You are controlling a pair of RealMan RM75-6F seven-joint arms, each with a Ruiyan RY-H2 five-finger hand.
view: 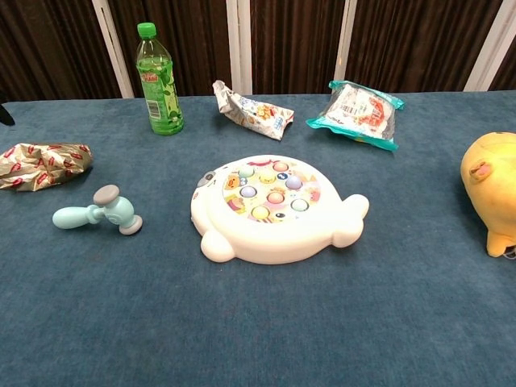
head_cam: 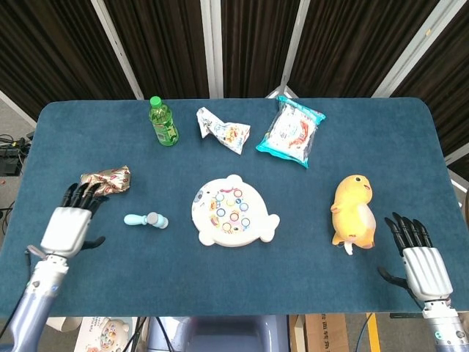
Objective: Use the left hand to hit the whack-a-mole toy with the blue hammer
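**Head view: left hand flat near the hammer, nothing held**

Head view has the left hand hovering over the table's left side, fingers straight and slightly fanned, palm down, gripping nothing. Its fingertips sit just beside the crinkled foil wrapper. To its right lies the blue hammer, on its side, handle pointing toward the hand, apart from it. Further right, the white whack-a-mole toy rests mid-table, coloured buttons up; the chest view shows the hammer well clear of the toy. Right hand is at the near right edge, fingers extended and apart, empty, close to the yellow plush toy. Along the far side stand a green bottle, upright, a crumpled snack packet and a teal-edged snack bag.
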